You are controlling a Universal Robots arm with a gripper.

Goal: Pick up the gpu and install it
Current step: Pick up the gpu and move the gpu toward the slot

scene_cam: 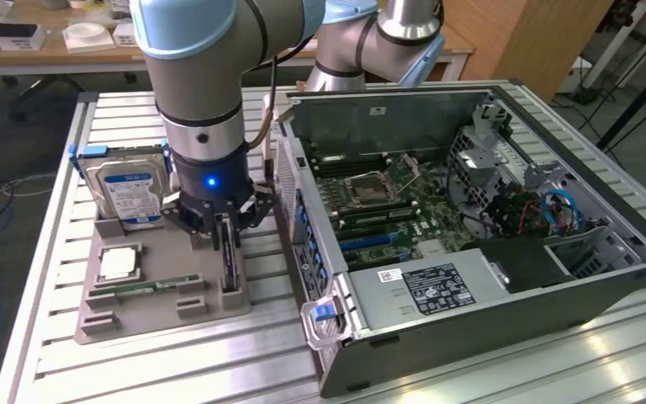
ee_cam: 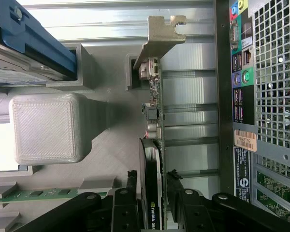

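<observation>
The thin green circuit-board gpu with silver end bracket was stood on edge in the grey plastic tray, long axis near-to-far, directly beneath the black claw, which was part open on either side of it.

Green gpu w/ silver bracket; blue-label hdd.

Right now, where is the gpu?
The gpu stands on edge in the grey tray under the hand, to the exterior view's left of the open computer case.
</observation>
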